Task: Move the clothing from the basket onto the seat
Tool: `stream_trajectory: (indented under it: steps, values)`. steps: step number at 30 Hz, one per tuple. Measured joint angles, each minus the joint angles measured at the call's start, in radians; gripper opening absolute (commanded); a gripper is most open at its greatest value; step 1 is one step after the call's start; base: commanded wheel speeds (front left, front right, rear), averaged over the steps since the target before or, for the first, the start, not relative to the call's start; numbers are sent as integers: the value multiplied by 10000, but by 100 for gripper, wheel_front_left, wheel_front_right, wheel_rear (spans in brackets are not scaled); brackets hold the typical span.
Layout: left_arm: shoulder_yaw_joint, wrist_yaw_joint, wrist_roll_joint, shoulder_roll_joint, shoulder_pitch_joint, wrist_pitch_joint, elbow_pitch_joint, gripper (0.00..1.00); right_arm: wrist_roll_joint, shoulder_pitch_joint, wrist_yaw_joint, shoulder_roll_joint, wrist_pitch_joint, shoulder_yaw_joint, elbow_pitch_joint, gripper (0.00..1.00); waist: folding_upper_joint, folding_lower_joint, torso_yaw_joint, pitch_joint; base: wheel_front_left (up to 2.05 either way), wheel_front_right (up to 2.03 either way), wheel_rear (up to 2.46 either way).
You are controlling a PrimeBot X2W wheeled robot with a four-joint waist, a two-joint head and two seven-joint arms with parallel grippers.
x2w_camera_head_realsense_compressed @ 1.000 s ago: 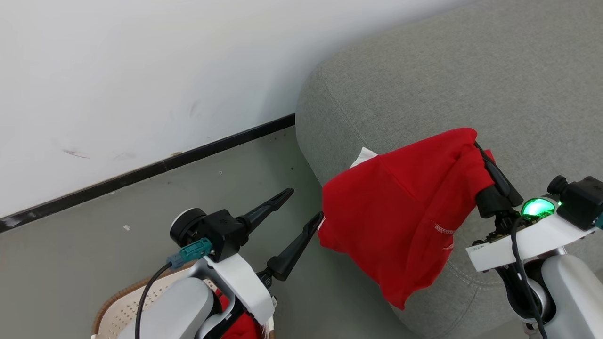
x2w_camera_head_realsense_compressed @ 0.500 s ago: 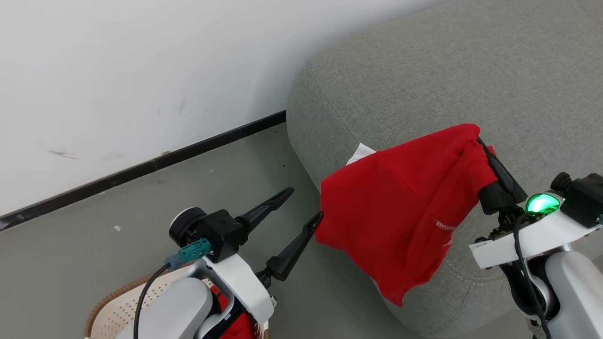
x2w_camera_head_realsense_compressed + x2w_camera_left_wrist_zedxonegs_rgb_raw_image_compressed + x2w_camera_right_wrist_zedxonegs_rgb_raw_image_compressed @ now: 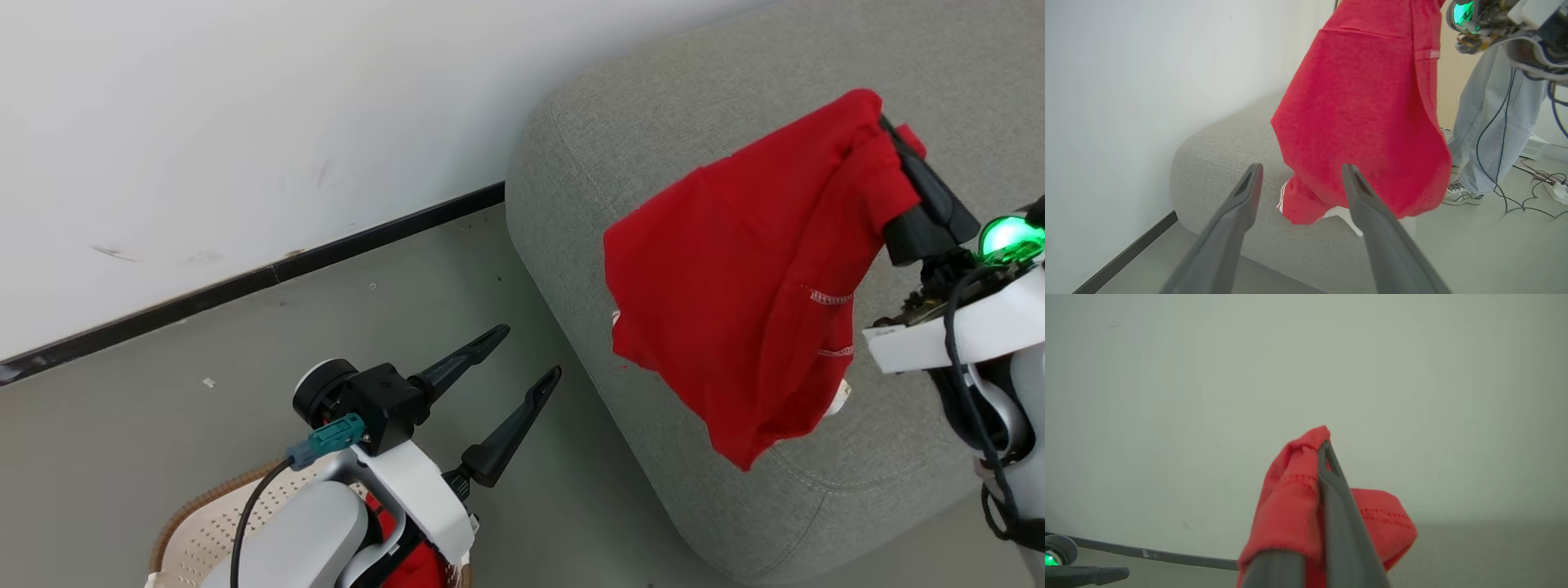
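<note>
A red garment of the clothing [image 3: 751,269] hangs from my right gripper [image 3: 888,129], which is shut on its top fold above the seat, a grey sofa [image 3: 694,114]. The fabric's lower end dangles over the sofa's front corner. The right wrist view shows the closed fingers [image 3: 1327,457] wrapped in red cloth [image 3: 1290,506]. My left gripper [image 3: 529,351] is open and holds nothing over the floor, left of the sofa. In its wrist view it [image 3: 1301,167] points at the hanging garment [image 3: 1363,102]. The basket [image 3: 204,523] sits at the lower left beneath my left arm, with more red clothing [image 3: 416,567] in it.
A white wall with a black baseboard [image 3: 245,286] runs behind the grey floor. A person's legs in jeans [image 3: 1486,122] stand beyond the sofa [image 3: 1224,159]. Cables and a power strip [image 3: 1555,188] lie on the floor there.
My right gripper has lifted the red garment higher and farther back over the sofa. The left gripper has stayed where it was, open.
</note>
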Motion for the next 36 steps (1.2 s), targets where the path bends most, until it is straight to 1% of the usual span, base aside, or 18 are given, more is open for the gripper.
stream_trajectory:
  steps: [8, 15, 22, 25, 29, 36]
  values:
    - [0, 0, 0, 81, 0, 2, -79, 100, -8, -804, 2, -709, 0, 50, 198, 0, 0, 0, 100, 107, 0, 0, 0]
    - [-2, 2, 0, 104, -1, 42, -219, 100, 63, -1530, 2, -1331, 0, -71, 709, 0, 0, 0, 176, 270, 0, 0, 0]
    - [-10, 2, 15, 186, -3, 194, -332, 100, 391, -2181, 2, -1831, 0, -483, 1350, 0, 0, 0, 277, 512, 0, 0, 0]
    - [-10, 46, 19, 240, -5, 276, -403, 100, 435, -2399, 2, -2021, 0, -849, 1758, 0, 0, 0, 329, 636, 0, 0, 0]
    - [-8, 84, 65, 307, -14, 355, -487, 100, 458, -2662, 2, -2228, 0, -1549, 2272, 0, 0, 0, 405, 817, 0, 0, 0]
    - [-6, 86, 125, 458, -72, 470, -779, 100, 637, -3258, 2, -2456, 0, -1971, 3152, 0, 0, 0, 599, 1220, 0, 0, 0]
